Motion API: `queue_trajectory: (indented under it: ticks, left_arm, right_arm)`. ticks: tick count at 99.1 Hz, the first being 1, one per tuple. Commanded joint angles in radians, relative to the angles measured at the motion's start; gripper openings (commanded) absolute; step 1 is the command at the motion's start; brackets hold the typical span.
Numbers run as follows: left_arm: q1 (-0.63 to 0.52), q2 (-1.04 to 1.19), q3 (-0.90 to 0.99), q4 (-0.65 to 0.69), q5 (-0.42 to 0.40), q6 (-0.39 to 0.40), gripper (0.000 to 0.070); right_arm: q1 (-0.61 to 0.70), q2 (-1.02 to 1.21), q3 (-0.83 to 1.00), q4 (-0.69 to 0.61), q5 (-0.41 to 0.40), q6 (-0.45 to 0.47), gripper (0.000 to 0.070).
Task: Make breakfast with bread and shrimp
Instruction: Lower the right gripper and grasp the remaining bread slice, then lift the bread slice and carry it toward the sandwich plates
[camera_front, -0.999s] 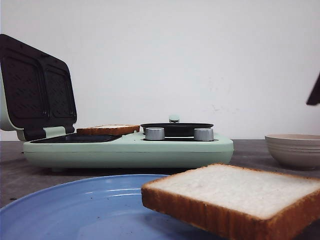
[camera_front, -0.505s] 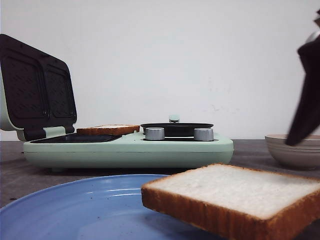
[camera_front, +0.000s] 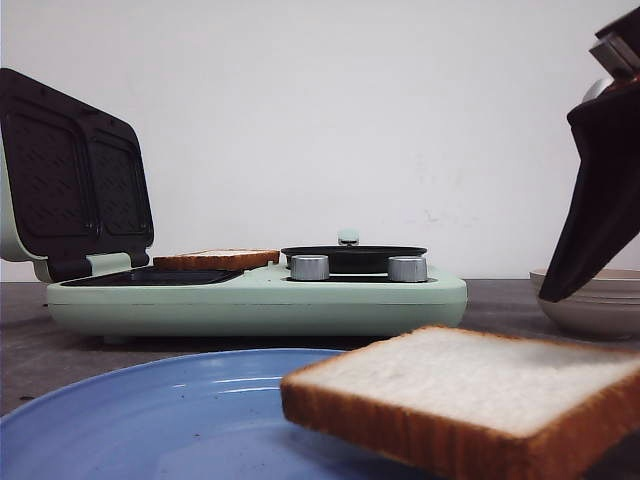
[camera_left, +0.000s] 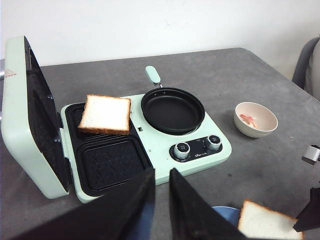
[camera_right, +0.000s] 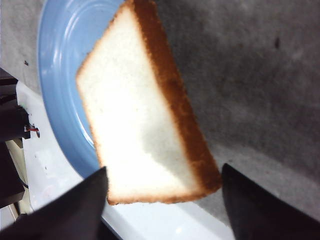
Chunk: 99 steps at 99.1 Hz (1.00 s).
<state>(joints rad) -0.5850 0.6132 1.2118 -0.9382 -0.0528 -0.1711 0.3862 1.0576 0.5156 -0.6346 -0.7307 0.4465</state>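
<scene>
Two bread slices. One slice (camera_left: 105, 114) lies flat in the back well of the sandwich maker (camera_left: 150, 145), w/ one side overhanging the well's rim toward the frying pan (camera_left: 173, 109). The front well beside it is bare grill plate. The maker's lid (camera_left: 22, 117) stands open, upright at the appliance's left end. Pan sits on the right half of the appliance, its handle pointing to the far table edge; two silver knobs (camera_left: 197, 146) are in front of it.

The other slice (camera_front: 465, 410) rests on the right rim of the blue plate (camera_front: 150, 420) at the near table edge, hanging well past the rim over the gray table (camera_left: 260, 75), a bit tilted. In the right wrist view the slice (camera_right: 142, 112) lies partly on the plate, partly over table.

Right gripper (camera_right: 165, 202) hangs above this slice, fingers spread wide, one each side of the slice's near end, touching its edges. In the front view one dark finger (camera_front: 600, 190) points down in front of the small bowl (camera_left: 255, 119), which stands right of the appliance w/ sth pinkish inside, too small to ID.

Left gripper (camera_left: 161, 200) hovers above the appliance's near side, fingers nearly together w/ a narrow gap, nothing btw them.
</scene>
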Motion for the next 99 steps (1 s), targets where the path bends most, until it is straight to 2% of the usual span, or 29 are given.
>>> queue_trajectory:
  ticks: [1, 14, 20, 26, 44, 62, 88, 99]
  left_arm:
    - [-0.006, 0.006, 0.013, 0.011, 0.005, 0.001, 0.0]
    - [-0.006, 0.006, 0.013, 0.011, 0.009, 0.001, 0.0]
    - [-0.006, 0.006, 0.013, 0.011, 0.009, 0.001, 0.0]
    - [-0.006, 0.006, 0.013, 0.012, 0.009, 0.001, 0.0]
    - [-0.006, 0.006, 0.013, 0.012, 0.008, 0.001, 0.0]
    - [-0.006, 0.006, 0.013, 0.012, 0.008, 0.001, 0.0]
    - [-0.006, 0.006, 0.013, 0.013, 0.008, 0.002, 0.0]
    - [-0.006, 0.006, 0.013, 0.015, 0.008, 0.002, 0.0]
  right_arm:
    - [0.006, 0.013, 0.014, 0.013, -0.004, 0.012, 0.0273]
    - [0.006, 0.013, 0.014, 0.015, -0.003, 0.013, 0.0191]
    - [0.006, 0.012, 0.014, 0.021, -0.004, 0.013, 0.011]
    - [0.006, 0.012, 0.014, 0.024, -0.008, 0.011, 0.0]
    - [0.006, 0.012, 0.014, 0.041, -0.017, 0.002, 0.0]
    - [0.006, -0.006, 0.04, 0.132, -0.089, 0.046, 0.0]
    - [0.006, -0.024, 0.252, 0.213, -0.088, 0.105, 0.0]
    - [0.009, -0.02, 0.325, 0.312, -0.081, 0.171, 0.0]
